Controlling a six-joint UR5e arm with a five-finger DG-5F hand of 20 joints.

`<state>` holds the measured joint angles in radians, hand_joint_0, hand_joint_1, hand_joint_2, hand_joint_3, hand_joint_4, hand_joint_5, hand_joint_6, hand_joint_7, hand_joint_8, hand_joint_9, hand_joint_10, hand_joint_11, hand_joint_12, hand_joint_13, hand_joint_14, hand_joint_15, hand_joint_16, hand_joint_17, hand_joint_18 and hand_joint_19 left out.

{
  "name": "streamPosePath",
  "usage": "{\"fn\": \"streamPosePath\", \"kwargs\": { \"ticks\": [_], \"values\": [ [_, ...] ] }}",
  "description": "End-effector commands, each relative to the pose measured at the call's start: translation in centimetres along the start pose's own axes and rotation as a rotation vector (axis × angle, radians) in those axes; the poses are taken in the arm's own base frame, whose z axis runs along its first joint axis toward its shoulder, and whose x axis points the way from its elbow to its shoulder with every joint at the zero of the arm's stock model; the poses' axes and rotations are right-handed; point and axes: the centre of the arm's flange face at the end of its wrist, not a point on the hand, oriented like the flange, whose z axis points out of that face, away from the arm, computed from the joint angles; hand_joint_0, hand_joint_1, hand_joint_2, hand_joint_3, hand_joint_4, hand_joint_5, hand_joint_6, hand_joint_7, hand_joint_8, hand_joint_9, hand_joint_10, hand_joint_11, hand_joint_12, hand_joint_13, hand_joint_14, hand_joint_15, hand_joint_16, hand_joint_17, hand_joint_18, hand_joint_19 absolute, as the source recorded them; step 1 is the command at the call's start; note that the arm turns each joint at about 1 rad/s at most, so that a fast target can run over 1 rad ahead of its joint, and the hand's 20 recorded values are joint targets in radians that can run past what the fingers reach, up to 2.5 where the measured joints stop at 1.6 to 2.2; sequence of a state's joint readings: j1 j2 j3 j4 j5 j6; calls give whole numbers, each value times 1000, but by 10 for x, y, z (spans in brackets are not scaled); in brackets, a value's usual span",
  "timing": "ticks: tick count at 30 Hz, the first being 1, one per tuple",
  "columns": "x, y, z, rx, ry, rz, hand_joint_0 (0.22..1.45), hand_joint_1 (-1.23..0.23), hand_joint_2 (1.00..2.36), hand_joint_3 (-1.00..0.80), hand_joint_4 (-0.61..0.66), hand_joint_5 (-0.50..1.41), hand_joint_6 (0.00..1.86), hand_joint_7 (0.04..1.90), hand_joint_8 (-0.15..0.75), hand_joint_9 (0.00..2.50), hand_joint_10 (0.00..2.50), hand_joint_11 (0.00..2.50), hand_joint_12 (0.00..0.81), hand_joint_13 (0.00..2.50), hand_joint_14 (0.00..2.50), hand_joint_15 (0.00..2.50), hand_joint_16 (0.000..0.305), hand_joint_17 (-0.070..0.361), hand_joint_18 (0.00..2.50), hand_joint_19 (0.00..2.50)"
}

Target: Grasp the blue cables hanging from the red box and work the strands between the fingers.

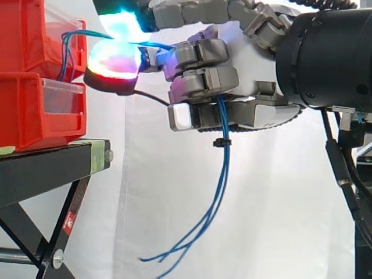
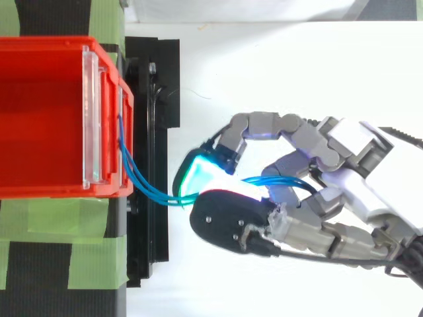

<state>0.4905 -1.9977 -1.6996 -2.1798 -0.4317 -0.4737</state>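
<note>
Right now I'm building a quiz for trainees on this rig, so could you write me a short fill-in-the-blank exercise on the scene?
The blue cables run from the ___ bin to the hand. The hand's fingers are ___ round the cables. A small ___ tie bundles the strands under the hand. Missing words: red; curled; black.

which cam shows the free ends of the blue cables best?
Side view. There the blue cables drop out of the curled fingers of the hand, pass a black tie and fan out at the loose ends. The top view gives the other stretch, from the red box across to the hand.
</note>
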Motion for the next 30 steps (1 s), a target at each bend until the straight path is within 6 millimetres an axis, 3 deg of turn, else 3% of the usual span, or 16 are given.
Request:
{"fn": "streamPosePath", "kwargs": {
  "ticks": [1,3,5,6,7,8,12,19,25,30],
  "values": [
    [-1,0,1,1,-5,-1,814,-842,1321,81,81,73,1411,1086,369,1558,2500,2500,537,1757,2500,1566,198,149,2045,795],
    [-2,0,2,2,-9,-1,743,-808,1275,-27,71,144,1373,1119,369,1558,2500,2500,537,1757,2500,1566,198,149,2045,795],
    [-3,-1,2,4,-13,-1,755,-780,1151,-25,72,179,1331,1095,369,1558,2500,2500,537,1757,2500,1566,198,149,2045,795],
    [-3,-1,2,4,-13,-1,737,-739,1136,-79,94,282,934,1164,369,1558,2500,2500,537,1757,2500,1566,198,149,2045,795],
    [-3,0,3,5,-16,-3,731,-727,1123,-96,111,313,795,1175,369,1558,2500,2500,537,1757,2500,1566,198,149,2045,795],
    [-3,-1,3,5,-16,-6,724,-707,1097,-124,147,374,448,1282,369,1558,2500,2500,537,1757,2500,1566,198,149,2045,795],
    [-5,0,4,13,-36,-22,725,-672,1000,-270,225,410,139,1371,369,1558,2500,2500,537,1757,2500,1566,198,149,2045,795],
    [-13,-4,4,55,-108,-92,716,-660,1006,-420,234,393,71,1399,369,1558,2500,2500,537,1757,2500,1566,198,149,2045,795],
    [-14,5,9,80,-167,-94,725,-673,1007,-421,232,377,124,1386,369,1558,2500,2500,537,1757,2500,1566,198,149,2045,795],
    [-9,10,12,69,-167,-71,727,-697,1008,-444,235,302,281,1322,369,1558,2500,2500,537,1757,2500,1566,198,149,2045,795]
  ]
}}
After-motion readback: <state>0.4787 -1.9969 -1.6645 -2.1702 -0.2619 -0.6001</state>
